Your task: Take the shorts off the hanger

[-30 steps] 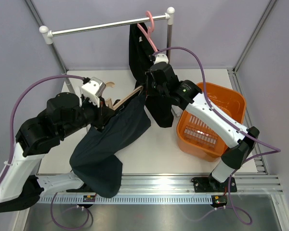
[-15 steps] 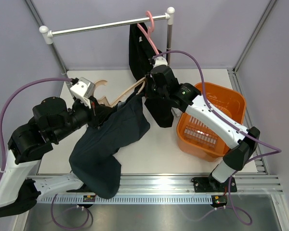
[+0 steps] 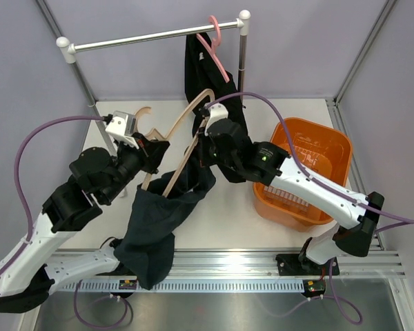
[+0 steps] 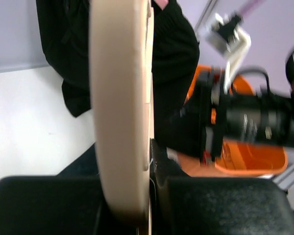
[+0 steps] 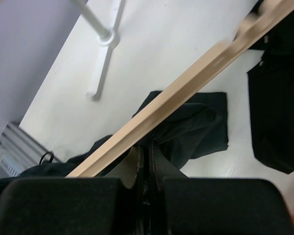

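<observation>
The limp dark navy-blue cloth shorts (image 3: 162, 214) droop from the beige wooden hanger (image 3: 183, 138), frame centre to lower left. They are probably soft, light and slippery. The left end effector (image 3: 148, 148) clamps the hanger; the right end effector (image 3: 205, 148) pinches their waist edge, likely the best hold.

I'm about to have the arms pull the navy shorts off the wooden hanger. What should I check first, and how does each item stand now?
1. Left gripper clamped on the wooden hanger: ok.
2. Right gripper pinching the navy shorts: ok, dark cloth sits between its fingers.
3. Navy shorts free of the hanger: not ok, they drape from it.
4. Black shorts on the pink hanger clear of the pull: cannot tell, they hang just behind the right gripper.
5. Orange basket upright beside the right arm: ok.
</observation>
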Available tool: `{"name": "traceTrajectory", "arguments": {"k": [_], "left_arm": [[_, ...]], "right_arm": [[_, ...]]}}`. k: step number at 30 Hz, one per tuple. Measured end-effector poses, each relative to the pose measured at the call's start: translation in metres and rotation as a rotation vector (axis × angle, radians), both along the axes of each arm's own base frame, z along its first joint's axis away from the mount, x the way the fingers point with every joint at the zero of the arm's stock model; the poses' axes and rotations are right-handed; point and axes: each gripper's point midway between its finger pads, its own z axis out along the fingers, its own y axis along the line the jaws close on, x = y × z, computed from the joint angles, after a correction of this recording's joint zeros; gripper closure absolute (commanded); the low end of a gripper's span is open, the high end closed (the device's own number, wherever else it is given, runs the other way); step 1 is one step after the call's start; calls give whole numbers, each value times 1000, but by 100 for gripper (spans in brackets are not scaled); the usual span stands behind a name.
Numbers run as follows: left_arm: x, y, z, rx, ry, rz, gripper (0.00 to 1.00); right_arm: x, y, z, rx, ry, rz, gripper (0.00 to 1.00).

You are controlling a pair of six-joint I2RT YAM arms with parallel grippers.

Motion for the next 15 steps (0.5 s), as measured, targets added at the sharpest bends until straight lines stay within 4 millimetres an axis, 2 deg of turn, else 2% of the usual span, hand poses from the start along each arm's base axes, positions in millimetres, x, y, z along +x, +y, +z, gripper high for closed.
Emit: {"name": "traceTrajectory", "arguments": {"k": [7,12,15], "left_arm": [[22,-1,17,-96,-56,104,100],[35,14,30,-150,-107,217,100],[39,26,40,-152,-136,285,100]], "right_arm": [[-38,20,6,13,-9,96,100],[-63,33,7,12,-13,161,100],[-68,35,6,1,-21,175,100]]}}
